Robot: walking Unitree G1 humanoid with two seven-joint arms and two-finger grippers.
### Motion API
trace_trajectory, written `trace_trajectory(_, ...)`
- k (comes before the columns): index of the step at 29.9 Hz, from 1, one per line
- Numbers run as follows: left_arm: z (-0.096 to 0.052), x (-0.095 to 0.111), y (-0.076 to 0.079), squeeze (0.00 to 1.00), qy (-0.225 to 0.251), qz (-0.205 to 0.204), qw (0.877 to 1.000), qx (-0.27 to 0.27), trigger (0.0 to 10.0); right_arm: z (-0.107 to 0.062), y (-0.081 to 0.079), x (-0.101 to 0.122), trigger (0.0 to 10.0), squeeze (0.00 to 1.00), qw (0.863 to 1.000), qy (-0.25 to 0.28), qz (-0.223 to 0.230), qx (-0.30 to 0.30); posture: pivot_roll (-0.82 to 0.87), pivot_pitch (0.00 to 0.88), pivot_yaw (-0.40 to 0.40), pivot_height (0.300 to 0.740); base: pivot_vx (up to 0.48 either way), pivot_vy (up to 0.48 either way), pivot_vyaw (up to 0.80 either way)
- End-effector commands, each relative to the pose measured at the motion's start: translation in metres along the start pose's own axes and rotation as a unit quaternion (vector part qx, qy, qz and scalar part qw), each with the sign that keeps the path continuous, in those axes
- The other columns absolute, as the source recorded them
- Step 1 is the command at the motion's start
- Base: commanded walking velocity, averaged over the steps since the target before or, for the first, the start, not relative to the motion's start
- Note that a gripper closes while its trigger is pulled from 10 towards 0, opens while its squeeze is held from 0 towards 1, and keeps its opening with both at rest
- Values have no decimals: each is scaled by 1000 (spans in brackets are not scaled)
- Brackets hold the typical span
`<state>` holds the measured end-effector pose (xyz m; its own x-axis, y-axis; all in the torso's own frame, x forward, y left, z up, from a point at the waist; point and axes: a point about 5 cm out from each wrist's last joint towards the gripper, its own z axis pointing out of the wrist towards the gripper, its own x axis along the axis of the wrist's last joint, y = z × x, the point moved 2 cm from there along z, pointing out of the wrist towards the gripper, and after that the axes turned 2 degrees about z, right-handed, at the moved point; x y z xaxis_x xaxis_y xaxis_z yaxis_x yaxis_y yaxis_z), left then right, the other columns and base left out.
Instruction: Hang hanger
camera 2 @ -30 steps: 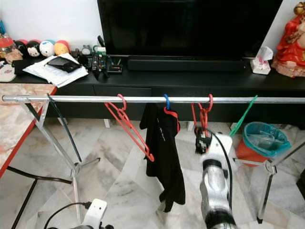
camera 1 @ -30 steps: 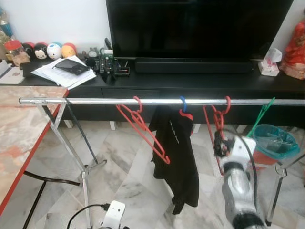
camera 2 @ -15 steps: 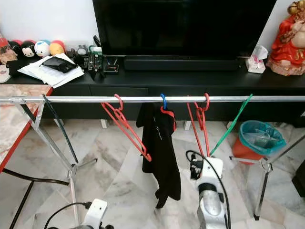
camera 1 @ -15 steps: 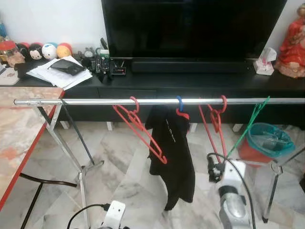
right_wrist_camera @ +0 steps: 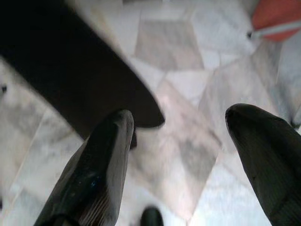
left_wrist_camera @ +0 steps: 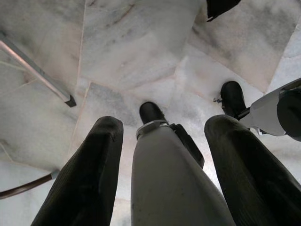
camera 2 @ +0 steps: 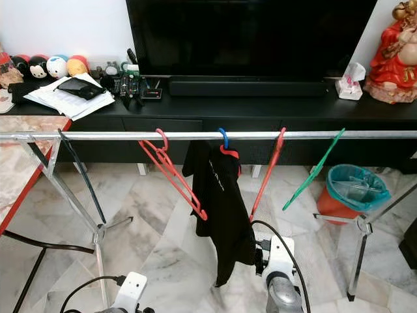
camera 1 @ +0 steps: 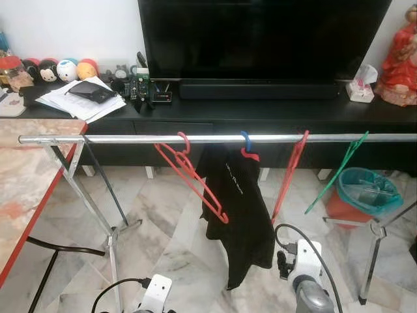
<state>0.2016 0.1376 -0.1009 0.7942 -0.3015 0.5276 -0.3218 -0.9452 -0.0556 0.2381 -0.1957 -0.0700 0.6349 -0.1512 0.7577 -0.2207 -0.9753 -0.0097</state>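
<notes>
red hanger [camera 1: 288, 173] hangs on the rail [camera 1: 130, 139], above the empty, spread right hand [right_wrist_camera: 183, 155].

A home living room: television [camera 1: 260, 36], clothes rail [camera 1: 130, 139].

Large black flat television [camera 1: 260, 36] on long black low cabinet [camera 1: 273, 111]; white paper stack [camera 1: 81, 101]; teal-lined orange plastic bin [camera 1: 365, 195]; grey-white marble floor [camera 1: 169, 222].
</notes>
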Motion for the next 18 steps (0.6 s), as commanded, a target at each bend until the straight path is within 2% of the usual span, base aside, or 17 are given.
trace_trajectory(1,0,-3,1,0,-7,-5,1000,0,10000,-2,4,-13,10000,0,999,-32,-5,-4,-13,0,-16,740,0,0,0)
trace_trajectory(8,0,-3,2,0,-7,-7,1000,1,10000,-11,14,-43,10000,0,995,-98,-10,3,-15,0,-20,740,0,0,0)
trace_trajectory(10,0,-3,2,0,-6,-10,1000,1,10000,-17,27,-57,10000,0,992,-124,-28,0,-3,0,-25,740,0,0,0)
trace_trajectory(11,0,-3,2,0,-6,-10,1000,1,10000,-17,27,-57,10000,0,992,-124,-28,0,-3,0,-25,740,0,0,0)
trace_trajectory(12,0,-2,2,0,-4,-13,1000,2,10000,-20,34,-62,10000,0,991,-132,-24,-1,-1,0,-27,740,0,0,0)
trace_trajectory(17,0,-2,1,0,-5,-12,1000,5,10000,-22,39,-64,10000,0,991,-136,-13,-1,-9,0,-25,740,0,0,0)
trace_trajectory(18,0,-2,1,0,-8,-10,1000,6,10000,-22,40,-65,10000,0,991,-136,1,-1,-9,0,-23,740,0,0,0)
